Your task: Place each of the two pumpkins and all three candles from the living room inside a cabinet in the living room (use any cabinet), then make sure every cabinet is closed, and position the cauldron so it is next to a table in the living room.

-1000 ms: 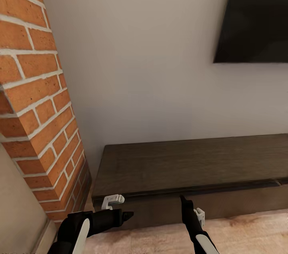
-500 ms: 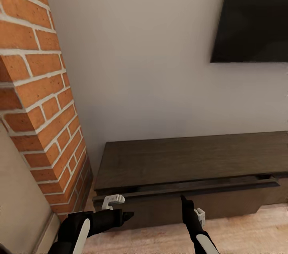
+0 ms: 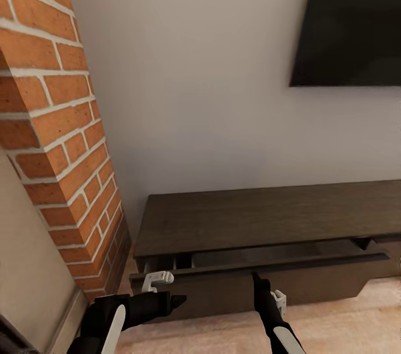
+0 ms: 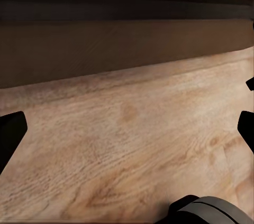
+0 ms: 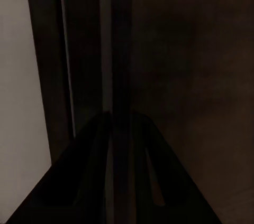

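Head view: long, low dark-brown wooden cabinet (image 3: pixel 267 231) against the wall, its top drawer standing ajar, likely to take pumpkins. Right end effector (image 3: pixel 258 281), apparently clenched, points at the drawer's edge; left end effector (image 3: pixel 177 301) looks spread, empty, above the pale wooden floor (image 4: pixel 137 145).

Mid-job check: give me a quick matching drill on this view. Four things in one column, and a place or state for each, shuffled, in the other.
Things:
1. cabinet drawer
2. TV screen
3. brick column
4. right pincer

Places or states:
A. mounted on the wall, upper right of the head view
B. pulled partly out, with a gap showing under the top
C. at the drawer's top front edge
D. standing left of the cabinet

Pairs: 1-B, 2-A, 3-D, 4-C
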Controlling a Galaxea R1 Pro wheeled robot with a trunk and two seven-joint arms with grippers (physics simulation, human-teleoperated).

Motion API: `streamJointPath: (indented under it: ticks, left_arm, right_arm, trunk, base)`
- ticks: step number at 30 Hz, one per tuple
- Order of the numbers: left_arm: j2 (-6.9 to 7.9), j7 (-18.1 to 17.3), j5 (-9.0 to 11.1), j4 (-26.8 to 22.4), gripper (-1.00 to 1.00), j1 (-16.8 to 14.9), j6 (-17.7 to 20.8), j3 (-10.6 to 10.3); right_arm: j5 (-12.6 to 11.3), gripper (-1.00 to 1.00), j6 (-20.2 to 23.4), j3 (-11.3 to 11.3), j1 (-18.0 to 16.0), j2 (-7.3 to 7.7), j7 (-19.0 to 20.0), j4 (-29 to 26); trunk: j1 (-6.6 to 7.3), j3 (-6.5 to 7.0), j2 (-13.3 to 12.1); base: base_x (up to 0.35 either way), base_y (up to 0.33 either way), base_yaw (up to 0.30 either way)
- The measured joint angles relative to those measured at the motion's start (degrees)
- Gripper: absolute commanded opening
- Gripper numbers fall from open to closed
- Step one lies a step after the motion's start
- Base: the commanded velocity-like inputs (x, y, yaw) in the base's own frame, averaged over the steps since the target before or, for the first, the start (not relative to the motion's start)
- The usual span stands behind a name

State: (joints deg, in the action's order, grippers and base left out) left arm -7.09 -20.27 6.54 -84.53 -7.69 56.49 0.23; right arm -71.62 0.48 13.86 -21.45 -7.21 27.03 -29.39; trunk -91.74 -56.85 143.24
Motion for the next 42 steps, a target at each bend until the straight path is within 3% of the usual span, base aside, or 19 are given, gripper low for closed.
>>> streamJointPath:
  ticks: [42]
  left_arm:
    - [-0.01,0.0,0.0,0.0,1.00,0.0,0.0,-0.1]
  right_arm:
    - [0.0,-1.00,0.0,0.0,0.0,0.64,0.0,-0.1]
  trunk:
    - [0.00,0.00,0.0]
  base:
    - [-0.110,0.000,0.000]
